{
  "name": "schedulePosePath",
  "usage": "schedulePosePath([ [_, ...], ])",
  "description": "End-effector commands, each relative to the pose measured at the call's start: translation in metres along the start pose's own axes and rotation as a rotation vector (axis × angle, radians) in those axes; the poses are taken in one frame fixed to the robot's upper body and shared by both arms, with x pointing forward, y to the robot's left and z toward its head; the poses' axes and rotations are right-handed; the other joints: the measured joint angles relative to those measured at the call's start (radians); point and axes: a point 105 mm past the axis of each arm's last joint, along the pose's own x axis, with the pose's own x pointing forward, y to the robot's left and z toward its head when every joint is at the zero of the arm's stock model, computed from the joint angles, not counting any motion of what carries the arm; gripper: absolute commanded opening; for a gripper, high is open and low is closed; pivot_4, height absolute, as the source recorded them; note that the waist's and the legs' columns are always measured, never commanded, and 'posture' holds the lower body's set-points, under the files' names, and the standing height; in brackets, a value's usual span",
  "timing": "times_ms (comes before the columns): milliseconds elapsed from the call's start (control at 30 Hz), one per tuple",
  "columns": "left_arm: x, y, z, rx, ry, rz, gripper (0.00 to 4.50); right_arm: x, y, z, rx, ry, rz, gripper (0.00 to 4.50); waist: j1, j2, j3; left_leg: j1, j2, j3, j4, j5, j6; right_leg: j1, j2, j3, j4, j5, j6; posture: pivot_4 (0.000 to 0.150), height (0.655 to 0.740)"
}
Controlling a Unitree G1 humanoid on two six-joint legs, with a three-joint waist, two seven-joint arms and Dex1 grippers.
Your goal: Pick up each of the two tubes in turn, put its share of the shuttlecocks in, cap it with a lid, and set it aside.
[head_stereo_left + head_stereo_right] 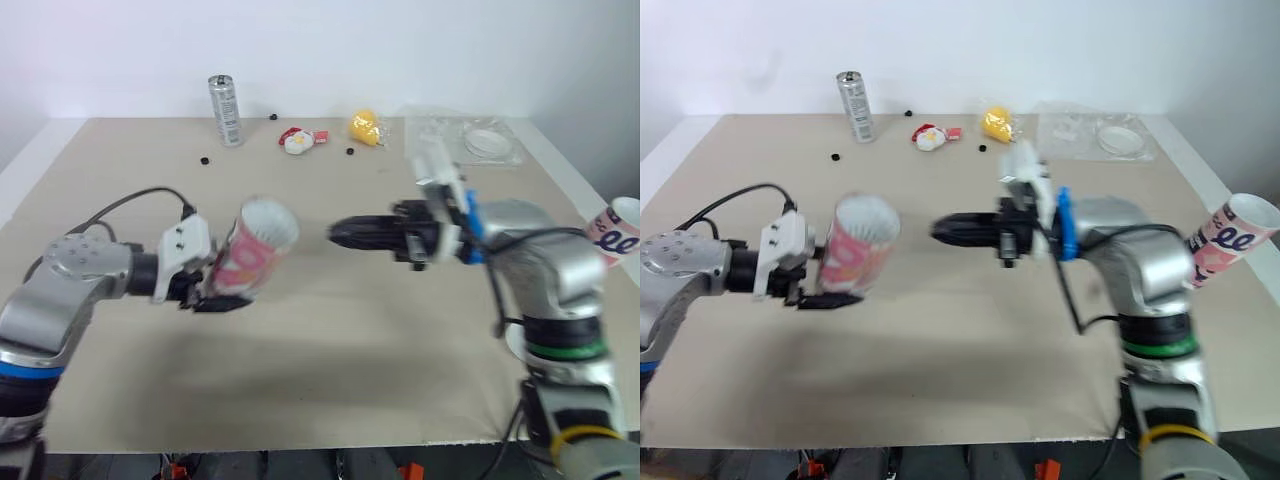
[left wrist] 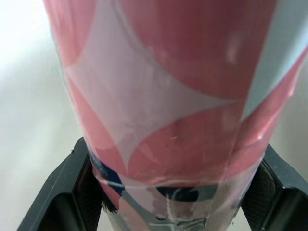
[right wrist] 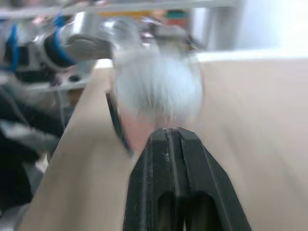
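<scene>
The left gripper (image 1: 215,292) is clamped around the lower end of a pink tube (image 1: 256,248). It holds the tube above the worktop (image 1: 330,350) at about 9 o'clock, tipped so the open mouth faces 3 o'clock, probably to offer it for loading. The right gripper (image 1: 345,233), its fingers pressed together with nothing seen between them, points toward 9 o'clock just short of that mouth. The second tube (image 1: 1225,240) sits tilted at the 3 o'clock edge, apparently awaiting its turn.
</scene>
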Motion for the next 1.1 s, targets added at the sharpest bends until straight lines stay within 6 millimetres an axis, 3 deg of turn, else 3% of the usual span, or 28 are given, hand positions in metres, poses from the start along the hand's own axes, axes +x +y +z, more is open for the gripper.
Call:
schedulePosePath([
  [33, 0.02, 0.0, 0.018, -0.031, -0.176, 0.087, 3.35, -0.044, 0.002, -0.011, 0.016, 0.116, -0.105, 2.06, 0.0, 0.0, 0.0, -0.001, -0.001, 0.0, 0.0, -0.001, 0.002, 0.0, -0.001, 0.0, -0.001, 0.0, -0.001, 0.15, 0.74],
  [100, 0.038, -0.001, 0.024, -0.075, -0.294, 0.141, 3.35, -0.072, -0.002, -0.019, 0.035, 0.198, -0.189, 2.79, 0.001, 0.0, 0.0, -0.002, -0.002, -0.001, 0.0, -0.003, 0.004, 0.0, -0.001, 0.0, -0.002, 0.001, -0.003, 0.15, 0.74],
  [133, 0.045, -0.001, 0.026, -0.092, -0.335, 0.169, 3.35, -0.082, -0.004, -0.02, 0.04, 0.222, -0.218, 3.37, -0.001, 0.0, 0.0, -0.003, -0.002, -0.001, 0.001, -0.003, 0.005, 0.0, -0.002, 0.0, -0.002, 0.001, -0.003, 0.15, 0.74],
  [233, 0.061, -0.003, 0.021, -0.105, -0.361, 0.224, 3.35, -0.103, -0.007, -0.023, 0.057, 0.274, -0.27, 4.42, -0.007, 0.0, 0.0, -0.002, -0.002, 0.001, 0.001, -0.003, 0.005, 0.0, -0.001, 0.002, -0.003, 0.004, -0.003, 0.15, 0.74],
  [400, 0.095, -0.014, -0.01, -0.201, -0.356, 0.311, 3.35, -0.159, -0.014, -0.044, 0.133, 0.443, -0.424, 4.42, -0.001, 0.001, 0.0, 0.001, -0.001, 0.0, 0.002, -0.003, 0.005, 0.004, 0.001, 0.001, -0.005, 0.003, 0.002, 0.15, 0.74],
  [633, 0.117, -0.04, -0.051, -0.315, -0.279, 0.296, 3.35, -0.205, -0.014, -0.071, 0.178, 0.647, -0.504, 4.42, -0.004, 0.004, -0.002, 0.001, -0.001, 0.007, 0.006, -0.003, 0.005, 0.006, 0.0, 0.007, -0.01, 0.009, 0.009, 0.15, 0.74],
  [800, 0.117, -0.043, -0.057, -0.328, -0.275, 0.298, 3.35, -0.218, -0.008, -0.095, 0.21, 0.74, -0.501, 4.42, -0.004, 0.004, -0.002, 0.006, -0.001, 0.01, 0.007, -0.003, 0.005, 0.009, -0.001, 0.01, -0.011, 0.01, 0.011, 0.15, 0.74],
  [1100, 0.12, -0.045, -0.055, -0.347, -0.283, 0.288, 3.35, -0.224, -0.02, -0.12, 0.213, 0.785, -0.567, 4.42, -0.006, 0.008, -0.004, 0.015, -0.001, 0.013, 0.007, -0.003, 0.005, 0.017, -0.001, 0.013, -0.012, 0.007, 0.007, 0.15, 0.74],
])
